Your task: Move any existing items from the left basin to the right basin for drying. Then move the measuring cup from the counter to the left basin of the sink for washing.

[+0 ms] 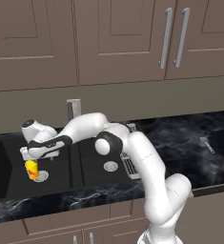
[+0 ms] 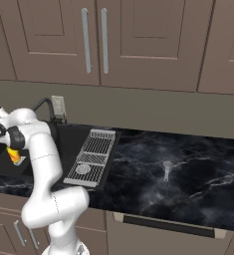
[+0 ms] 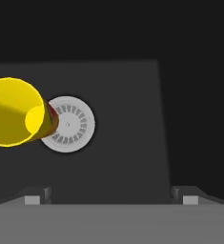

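No legible text, label, brand mark, number or sign is present on any surface. The yellow cup (image 3: 13, 112) just ahead of the gripper (image 1: 28, 157) carries a red-orange graphic on its wall. The measuring cup (image 1: 207, 143), well apart from the gripper on the table (image 1: 180, 143), shows no graduation marks that can be read. The cabinet doors (image 1: 118, 38) above the gripper and the wall outlet (image 1: 74, 109) behind it are likewise unmarked.
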Motion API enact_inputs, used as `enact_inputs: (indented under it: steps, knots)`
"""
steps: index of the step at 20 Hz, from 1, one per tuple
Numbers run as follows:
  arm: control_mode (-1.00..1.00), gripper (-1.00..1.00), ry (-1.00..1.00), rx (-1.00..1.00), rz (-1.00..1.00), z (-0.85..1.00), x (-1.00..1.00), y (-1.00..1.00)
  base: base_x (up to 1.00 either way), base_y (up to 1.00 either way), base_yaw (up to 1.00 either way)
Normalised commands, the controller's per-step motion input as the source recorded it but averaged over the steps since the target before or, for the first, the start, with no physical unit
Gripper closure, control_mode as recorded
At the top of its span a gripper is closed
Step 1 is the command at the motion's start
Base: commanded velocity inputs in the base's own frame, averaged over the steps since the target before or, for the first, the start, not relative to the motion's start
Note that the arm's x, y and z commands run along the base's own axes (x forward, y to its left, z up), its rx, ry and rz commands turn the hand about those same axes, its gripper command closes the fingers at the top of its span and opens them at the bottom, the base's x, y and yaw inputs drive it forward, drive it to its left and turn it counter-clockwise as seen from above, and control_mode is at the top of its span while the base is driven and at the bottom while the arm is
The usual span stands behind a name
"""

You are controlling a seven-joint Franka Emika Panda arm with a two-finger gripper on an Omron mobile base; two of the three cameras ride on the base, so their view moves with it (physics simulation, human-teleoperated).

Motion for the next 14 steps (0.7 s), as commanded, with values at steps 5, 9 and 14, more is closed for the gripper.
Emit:
enact_inputs:
  steps: [5,9,14]
  knots:
    - [-1.0,-1.0,0.01,0.0,0.0,-0.16,0.19,0.28,0.0,0.0,0.0]
    - [-1.0,-1.0,0.0,0.0,0.0,-0.15,0.15,0.19,0.0,0.0,0.0]
    - [-1.0,-1.0,0.0,0.0,0.0,-0.09,0.2,0.12,0.0,0.0,0.0]
